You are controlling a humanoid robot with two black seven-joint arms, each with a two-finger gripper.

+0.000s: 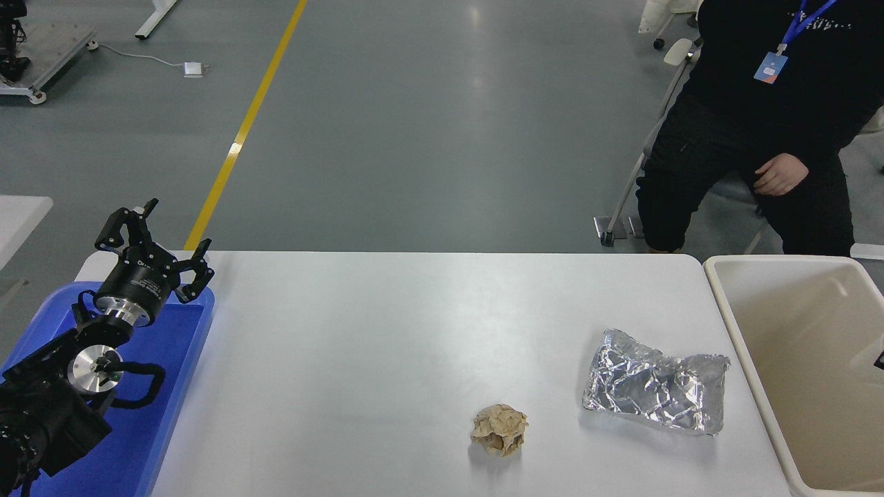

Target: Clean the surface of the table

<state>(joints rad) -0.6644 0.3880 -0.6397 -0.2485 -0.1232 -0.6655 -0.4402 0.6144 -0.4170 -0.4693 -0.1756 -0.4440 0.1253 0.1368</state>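
Observation:
The white table surface bears a crumpled ball of tan paper near its front and a crumpled silver foil bag to its right. My left gripper is parked open and empty at the table's far left corner, above the blue tray. Of my right arm only a small black sliver shows at the right edge, over the bin.
A blue plastic tray lies at the left under my left arm. A beige rectangular bin stands against the table's right end. A person in black sits beyond the far right corner.

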